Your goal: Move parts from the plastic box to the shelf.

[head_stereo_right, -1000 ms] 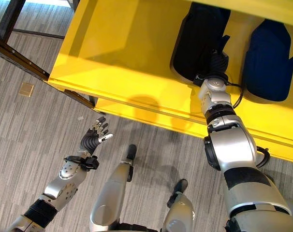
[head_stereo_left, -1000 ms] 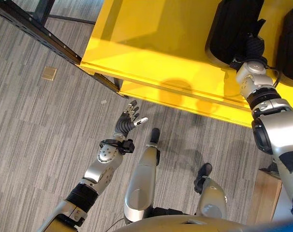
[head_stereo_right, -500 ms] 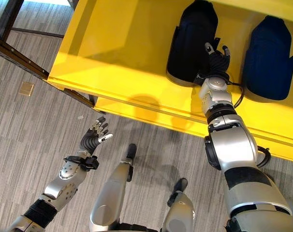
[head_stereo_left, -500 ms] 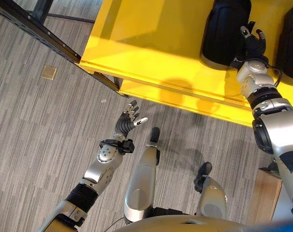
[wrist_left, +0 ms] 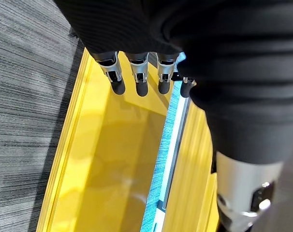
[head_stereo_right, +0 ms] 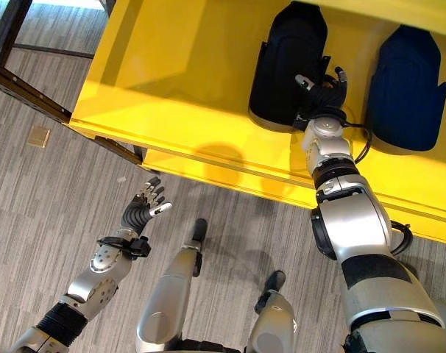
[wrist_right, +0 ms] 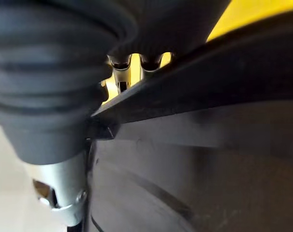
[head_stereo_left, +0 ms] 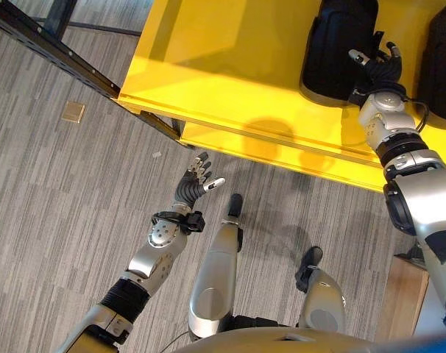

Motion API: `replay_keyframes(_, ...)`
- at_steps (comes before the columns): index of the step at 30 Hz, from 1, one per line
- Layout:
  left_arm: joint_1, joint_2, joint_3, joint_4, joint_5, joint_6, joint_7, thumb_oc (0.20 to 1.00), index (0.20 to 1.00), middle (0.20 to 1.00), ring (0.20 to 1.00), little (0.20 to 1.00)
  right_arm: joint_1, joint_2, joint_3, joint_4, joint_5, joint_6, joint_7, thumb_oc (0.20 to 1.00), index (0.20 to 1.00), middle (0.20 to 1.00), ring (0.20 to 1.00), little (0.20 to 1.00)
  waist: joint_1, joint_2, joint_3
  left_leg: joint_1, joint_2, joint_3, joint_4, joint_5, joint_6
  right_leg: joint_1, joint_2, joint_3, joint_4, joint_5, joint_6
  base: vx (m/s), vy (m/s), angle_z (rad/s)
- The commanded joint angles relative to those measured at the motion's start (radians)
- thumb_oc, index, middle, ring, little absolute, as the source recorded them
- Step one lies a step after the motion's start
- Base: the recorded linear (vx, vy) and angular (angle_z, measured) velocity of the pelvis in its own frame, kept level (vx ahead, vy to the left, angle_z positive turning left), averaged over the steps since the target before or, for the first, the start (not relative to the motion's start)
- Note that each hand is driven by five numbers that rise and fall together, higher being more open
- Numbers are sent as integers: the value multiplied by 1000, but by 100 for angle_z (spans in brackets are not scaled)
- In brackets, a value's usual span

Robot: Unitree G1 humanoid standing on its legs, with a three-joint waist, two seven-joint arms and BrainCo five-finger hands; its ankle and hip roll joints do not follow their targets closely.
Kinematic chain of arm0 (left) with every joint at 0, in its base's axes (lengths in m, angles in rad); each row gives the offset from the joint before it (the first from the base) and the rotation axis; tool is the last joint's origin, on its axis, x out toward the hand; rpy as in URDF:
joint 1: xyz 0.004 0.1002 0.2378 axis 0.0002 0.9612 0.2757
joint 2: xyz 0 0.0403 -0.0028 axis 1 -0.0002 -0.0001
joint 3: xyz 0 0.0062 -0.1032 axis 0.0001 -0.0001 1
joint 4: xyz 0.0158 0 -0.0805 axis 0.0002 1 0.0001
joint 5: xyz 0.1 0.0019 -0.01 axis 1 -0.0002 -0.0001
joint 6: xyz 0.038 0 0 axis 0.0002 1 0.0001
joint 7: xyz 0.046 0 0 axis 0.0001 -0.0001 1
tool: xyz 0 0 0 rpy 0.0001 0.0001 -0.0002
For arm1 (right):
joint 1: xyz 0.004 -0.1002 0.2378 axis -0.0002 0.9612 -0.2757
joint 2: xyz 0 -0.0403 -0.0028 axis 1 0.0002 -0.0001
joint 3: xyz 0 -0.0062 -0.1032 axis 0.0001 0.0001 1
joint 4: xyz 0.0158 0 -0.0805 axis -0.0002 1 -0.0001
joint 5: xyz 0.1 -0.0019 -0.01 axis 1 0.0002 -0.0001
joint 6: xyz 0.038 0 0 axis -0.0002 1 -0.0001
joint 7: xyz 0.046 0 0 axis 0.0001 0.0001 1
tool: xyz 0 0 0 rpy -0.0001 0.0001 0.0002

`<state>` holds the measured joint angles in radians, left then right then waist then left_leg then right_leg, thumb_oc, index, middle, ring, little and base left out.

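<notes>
My right hand covers pt of the near black part. The 2nd black part, past my hand, is cut off by the pic's edge in the left eye view.

No text, label or number can be read anywhere.

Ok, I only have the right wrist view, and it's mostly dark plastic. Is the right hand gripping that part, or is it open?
Observer: Open. The right hand has its fingers spread beside the black moulded part, which lies on the yellow shelf. I can't tell whether the thumb touches it.
Operator: Anything else on that shelf near my hand?
Observer: Yes, a second dark part lies on the hand's other side, apart from the first, so the hand sits in the gap between them.
</notes>
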<state>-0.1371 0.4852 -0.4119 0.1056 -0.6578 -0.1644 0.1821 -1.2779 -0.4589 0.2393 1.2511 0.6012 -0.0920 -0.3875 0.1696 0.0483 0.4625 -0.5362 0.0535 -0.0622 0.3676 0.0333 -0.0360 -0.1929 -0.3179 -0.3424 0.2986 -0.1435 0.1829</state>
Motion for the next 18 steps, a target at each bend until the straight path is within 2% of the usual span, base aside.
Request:
replay_keyframes(1, -18, 12, 25, -41, -11, -54, 15, 1000, 1000, 1000, 1000, 1000, 44, -31, 25, -42, -42, 4, -21, 1000, 1000, 1000, 1000, 1000, 11, 11, 44, 21, 37, 69, 60, -116, -5, -50, 35, 33, 39, 10, -54, 0, 0, 0)
replay_keyframes(18, -10, 18, 50, -45, -2, -58, 21, 1000, 1000, 1000, 1000, 1000, 18, -109, 81, -351, -197, -10, -86, 1000, 1000, 1000, 1000, 1000, -23, -17, 39, 28, 48, 76, 67, -121, -8, -60, 40, 49, 53, 9, -55, 0, 0, 0)
